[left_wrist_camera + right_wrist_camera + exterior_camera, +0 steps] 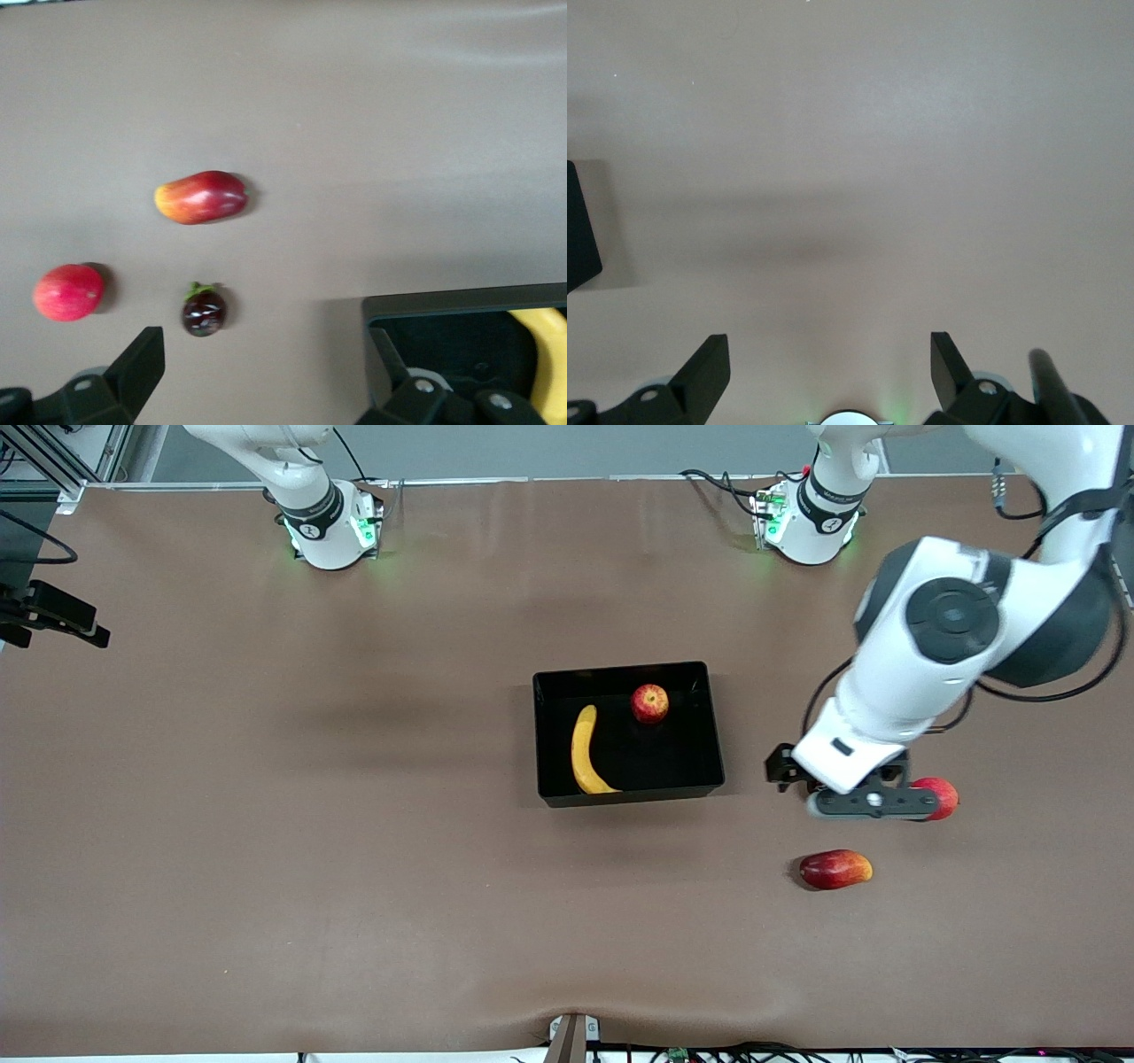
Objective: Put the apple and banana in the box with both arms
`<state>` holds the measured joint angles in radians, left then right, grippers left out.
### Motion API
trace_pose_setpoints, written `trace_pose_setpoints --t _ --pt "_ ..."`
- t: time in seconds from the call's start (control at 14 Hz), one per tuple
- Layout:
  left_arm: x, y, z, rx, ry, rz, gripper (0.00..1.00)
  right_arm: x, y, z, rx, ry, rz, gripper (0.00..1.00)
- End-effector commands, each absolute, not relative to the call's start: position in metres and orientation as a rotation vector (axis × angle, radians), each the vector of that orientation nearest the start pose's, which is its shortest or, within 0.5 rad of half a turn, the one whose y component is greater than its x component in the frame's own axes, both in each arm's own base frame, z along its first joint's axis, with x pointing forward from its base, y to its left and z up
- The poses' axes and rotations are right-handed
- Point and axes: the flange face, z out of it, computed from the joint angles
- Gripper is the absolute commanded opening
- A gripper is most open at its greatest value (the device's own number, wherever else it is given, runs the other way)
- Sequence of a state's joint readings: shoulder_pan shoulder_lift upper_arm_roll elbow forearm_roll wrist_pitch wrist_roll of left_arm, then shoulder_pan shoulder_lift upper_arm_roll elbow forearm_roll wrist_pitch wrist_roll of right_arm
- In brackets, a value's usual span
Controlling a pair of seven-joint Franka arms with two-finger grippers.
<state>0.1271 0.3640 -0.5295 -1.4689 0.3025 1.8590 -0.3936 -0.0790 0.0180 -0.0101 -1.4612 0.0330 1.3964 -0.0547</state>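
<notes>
You have a glossy black box (628,676) on a plain brown bench (266,824). In it, the banana (584,751) is solid yellow and the apple (649,703) red with yellowish streaks. Outside it you see a pinkish-red round fruit (68,291), a red fruit fading to yellow at one end (201,197), and a dark purple fruit with a green top (204,311).

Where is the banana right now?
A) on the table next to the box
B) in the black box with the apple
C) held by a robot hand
B: the banana lies inside the box, beside the apple, and neither end effector holds it.
</notes>
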Motion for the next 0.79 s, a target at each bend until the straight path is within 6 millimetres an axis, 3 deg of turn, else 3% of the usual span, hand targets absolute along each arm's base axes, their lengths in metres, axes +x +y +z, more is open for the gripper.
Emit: trace_pose_setpoints --t 0.0,0.36,0.5,0.71 --pt "0.634 -0.138 0.531 -3.038 0.145 -0.160 1.00 0.538 -0.043 0.655 -3.109 0.026 0.123 1.00" --pt "0.624 -0.047 0.576 -2.973 0.306 -0.077 1.00 0.538 -0.043 0.655 -3.109 0.026 0.121 1.00" --pt "0.620 -0.036 0.586 -2.980 0.282 -0.089 1.00 0.539 -0.043 0.654 -3.108 0.026 0.128 1.00" --pt "0.617 -0.034 0.591 -2.982 0.275 -0.087 1.00 0.538 -0.045 0.654 -3.108 0.030 0.128 1.00"
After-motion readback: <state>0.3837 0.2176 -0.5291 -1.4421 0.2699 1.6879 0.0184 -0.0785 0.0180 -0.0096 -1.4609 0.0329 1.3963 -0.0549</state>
